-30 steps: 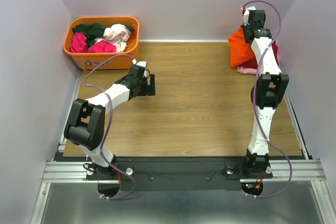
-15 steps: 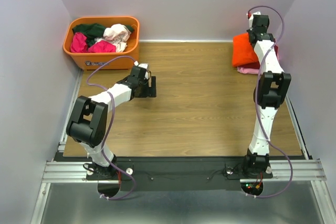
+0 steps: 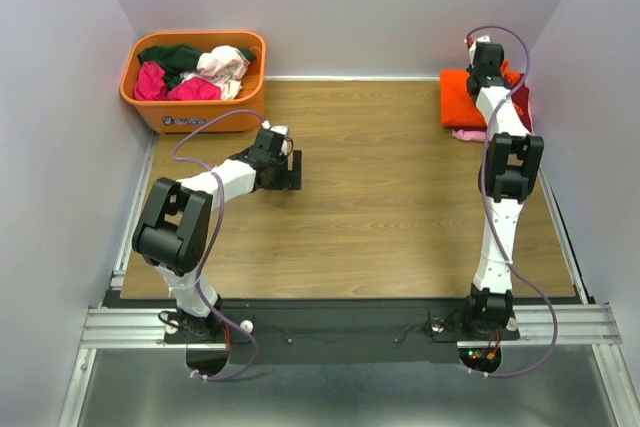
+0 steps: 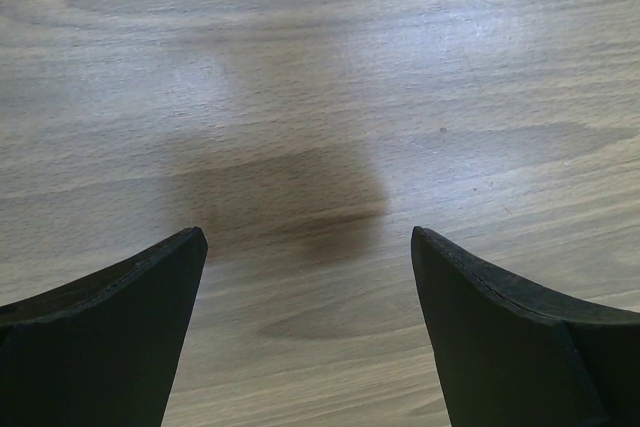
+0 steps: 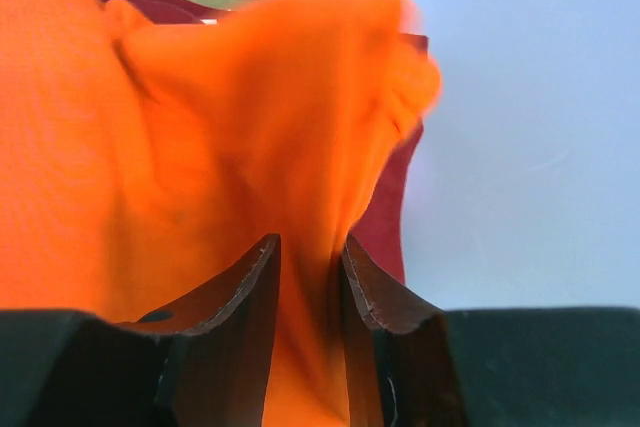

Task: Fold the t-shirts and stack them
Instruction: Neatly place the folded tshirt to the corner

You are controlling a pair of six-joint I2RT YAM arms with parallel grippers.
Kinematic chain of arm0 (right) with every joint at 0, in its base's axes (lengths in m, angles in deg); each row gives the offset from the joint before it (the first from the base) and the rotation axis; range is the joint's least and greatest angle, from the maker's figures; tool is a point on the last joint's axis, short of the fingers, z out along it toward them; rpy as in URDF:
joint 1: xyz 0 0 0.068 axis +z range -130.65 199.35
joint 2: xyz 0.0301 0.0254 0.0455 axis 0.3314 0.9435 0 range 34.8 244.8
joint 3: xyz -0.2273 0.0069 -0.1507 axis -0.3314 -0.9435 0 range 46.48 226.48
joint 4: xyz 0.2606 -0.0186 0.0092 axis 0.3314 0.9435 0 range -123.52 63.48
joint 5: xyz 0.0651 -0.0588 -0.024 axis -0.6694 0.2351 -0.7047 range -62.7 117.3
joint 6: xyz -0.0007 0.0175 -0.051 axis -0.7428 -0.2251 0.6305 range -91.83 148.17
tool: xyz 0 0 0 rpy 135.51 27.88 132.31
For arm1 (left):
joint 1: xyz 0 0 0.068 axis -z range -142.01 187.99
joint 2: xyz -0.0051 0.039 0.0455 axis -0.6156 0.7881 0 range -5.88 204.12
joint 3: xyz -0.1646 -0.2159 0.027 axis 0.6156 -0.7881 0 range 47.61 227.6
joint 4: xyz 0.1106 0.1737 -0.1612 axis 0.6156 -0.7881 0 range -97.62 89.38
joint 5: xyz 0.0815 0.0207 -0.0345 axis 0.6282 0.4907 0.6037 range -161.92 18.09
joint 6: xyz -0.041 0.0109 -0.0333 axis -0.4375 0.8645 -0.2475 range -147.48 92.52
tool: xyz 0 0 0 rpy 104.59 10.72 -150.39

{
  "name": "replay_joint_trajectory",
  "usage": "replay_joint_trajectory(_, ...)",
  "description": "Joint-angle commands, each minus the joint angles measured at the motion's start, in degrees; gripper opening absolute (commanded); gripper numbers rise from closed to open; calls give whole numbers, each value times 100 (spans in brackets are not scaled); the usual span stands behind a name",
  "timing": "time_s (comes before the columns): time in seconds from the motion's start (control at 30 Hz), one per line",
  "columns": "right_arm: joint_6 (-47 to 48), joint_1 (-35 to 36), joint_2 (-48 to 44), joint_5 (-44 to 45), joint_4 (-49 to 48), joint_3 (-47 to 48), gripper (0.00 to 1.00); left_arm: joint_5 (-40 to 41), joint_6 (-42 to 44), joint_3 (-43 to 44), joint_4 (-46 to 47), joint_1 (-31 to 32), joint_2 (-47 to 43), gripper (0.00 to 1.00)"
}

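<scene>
A bright orange t-shirt (image 3: 460, 97) lies on top of a stack at the far right of the table, over a dark red t-shirt (image 3: 521, 99) and a pink one (image 3: 468, 134). My right gripper (image 3: 487, 55) hovers at the stack's far edge. In the right wrist view its jaws (image 5: 310, 247) stand a little apart, with a bunched fold of the orange t-shirt (image 5: 150, 127) still in the gap. The dark red t-shirt (image 5: 385, 217) shows behind. My left gripper (image 3: 296, 169) is wide open just above bare wood (image 4: 310, 247), holding nothing.
An orange plastic tub (image 3: 200, 112) stands at the far left corner, holding crumpled dark green (image 3: 170, 55), magenta (image 3: 150, 82) and whitish-pink (image 3: 225, 62) shirts. Walls close in the table at the back and on both sides; the right wall is close to the stack.
My right gripper has lowered the orange t-shirt onto the stack, where it now lies flatter, and its jaws have parted. The left arm has shifted slightly right.
</scene>
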Motion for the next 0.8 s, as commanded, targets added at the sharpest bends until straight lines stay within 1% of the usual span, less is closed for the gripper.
replay_joint_trajectory(0.0,47,-44,109,273,-741,50,35,10,77,214,44,55,-37,95)
replay_joint_trajectory(0.1,4,-53,153,458,-882,103,32,10,95,223,35,108,-37,95)
replay_joint_trajectory(0.13,-14,-44,153,554,-935,112,29,36,86,214,35,126,-55,95)
replay_joint_trajectory(0.23,-241,-53,109,704,-1005,173,29,159,121,205,27,196,-81,95)
replay_joint_trajectory(0.33,-505,-18,-285,678,-1005,-116,39,195,104,214,18,231,-169,95)
replay_joint_trajectory(0.37,-550,26,-626,617,-988,-421,48,195,104,205,27,231,-221,95)
replay_joint_trajectory(0.4,-628,26,-803,634,-970,-555,52,195,95,188,53,240,-283,95)
replay_joint_trajectory(0.43,-960,35,-997,669,-944,-695,55,212,77,170,70,240,-440,95)
replay_joint_trajectory(0.47,-1146,18,-1251,634,-866,-871,63,221,68,109,114,240,-537,95)
replay_joint_trajectory(0.5,-1322,9,-1497,608,-856,-1064,65,256,68,74,141,240,-643,95)
replay_joint_trajectory(0.53,-1645,18,-2074,546,-830,-1501,66,317,51,39,158,240,-879,95)
replay_joint_trajectory(0.57,-1797,9,-2349,354,-751,-1688,70,344,33,-14,132,240,-1003,95)
replay_joint_trajectory(0.6,-1981,18,-2613,344,-690,-1847,72,335,16,-14,71,240,-1135,95)
replay_joint_trajectory(0.63,-2192,18,-3173,291,-558,-2083,75,344,7,20,-8,240,-1432,95)
replay_joint_trajectory(0.67,-2550,9,-3431,30,-348,-2199,79,370,-54,73,-156,240,-1618,95)
replay_joint_trajectory(0.7,-2693,9,-3746,-121,-268,-2365,82,388,-81,73,-219,240,-2020,95)
replay_joint_trajectory(0.73,-2843,9,-4019,-270,-154,-2471,83,475,-98,117,-307,240,-2241,96)
replay_joint_trajectory(0.77,-3183,9,-4596,-385,-48,-2733,85,546,-116,170,-394,231,-2470,96)
